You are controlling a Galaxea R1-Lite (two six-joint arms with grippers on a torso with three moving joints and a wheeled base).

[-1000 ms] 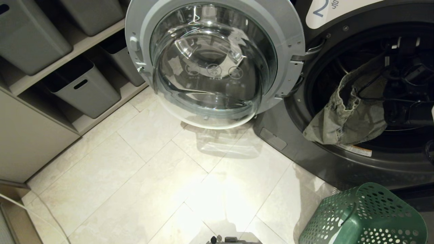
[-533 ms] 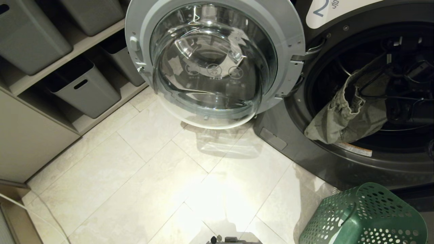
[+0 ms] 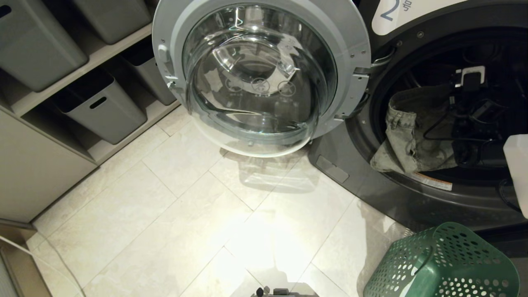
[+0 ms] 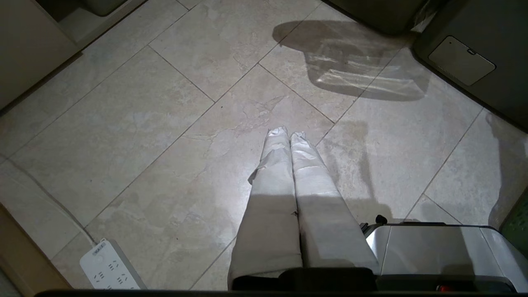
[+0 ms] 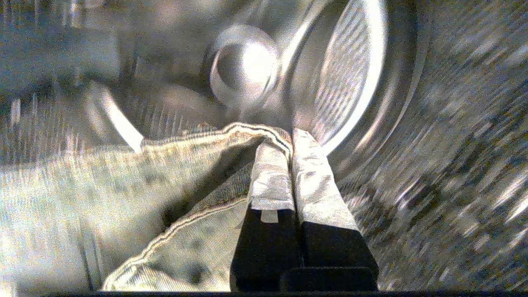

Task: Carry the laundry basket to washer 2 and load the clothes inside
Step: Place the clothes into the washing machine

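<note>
Right gripper (image 5: 288,138) clamped on the hem of the clothes (image 3: 412,132), inside the drum of washer 2 (image 3: 412,198); fabric trails over the door sill. Risk: released here, it may slide out. Left gripper (image 4: 287,133) closed, parked above the floor; laundry basket (image 3: 441,264) beside washer

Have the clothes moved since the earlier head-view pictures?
Yes. The clothes, pinched by the right gripper, have gone deeper into washer 2, with less fabric hanging over its door rim.

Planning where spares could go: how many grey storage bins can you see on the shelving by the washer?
4. Two on the upper shelf, one at the far left and one beside it; two on the lower shelf, one in front and one behind it. More may lie outside the view.
</note>
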